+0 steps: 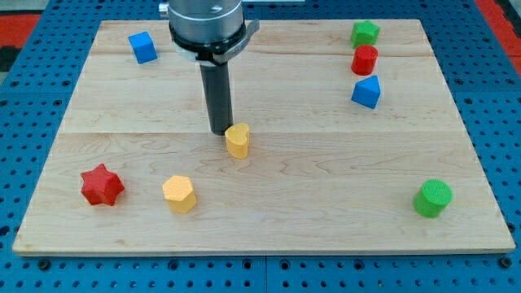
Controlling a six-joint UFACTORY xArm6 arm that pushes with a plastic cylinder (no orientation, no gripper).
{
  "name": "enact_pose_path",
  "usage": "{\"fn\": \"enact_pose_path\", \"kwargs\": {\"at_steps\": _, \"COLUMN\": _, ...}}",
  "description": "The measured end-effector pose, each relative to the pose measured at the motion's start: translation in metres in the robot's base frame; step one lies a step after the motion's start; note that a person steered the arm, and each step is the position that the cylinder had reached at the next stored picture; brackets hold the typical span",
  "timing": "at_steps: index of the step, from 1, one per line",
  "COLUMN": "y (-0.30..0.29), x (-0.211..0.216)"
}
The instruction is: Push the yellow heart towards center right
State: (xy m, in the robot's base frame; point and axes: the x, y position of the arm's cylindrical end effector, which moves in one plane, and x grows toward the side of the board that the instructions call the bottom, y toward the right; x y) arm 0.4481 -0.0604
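Observation:
The yellow heart (238, 140) stands near the middle of the wooden board (326, 195). My tip (221, 131) is at the end of the dark rod coming down from the view's top. It sits just left of and slightly above the heart, touching it or nearly so.
A yellow hexagon (179, 194) and a red star (102, 185) lie at the lower left. A blue cube (142, 47) is at the upper left. A green star (365, 33), red cylinder (365, 59) and blue block (366, 92) stand at the upper right. A green cylinder (432, 198) is at the lower right.

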Motion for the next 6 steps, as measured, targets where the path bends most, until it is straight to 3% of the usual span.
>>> {"fn": "enact_pose_path", "kwargs": {"at_steps": 3, "y": 0.052, "x": 0.050}}
{"fn": "enact_pose_path", "kwargs": {"at_steps": 5, "y": 0.080, "x": 0.039}}
{"fn": "enact_pose_path", "kwargs": {"at_steps": 6, "y": 0.121, "x": 0.035}}
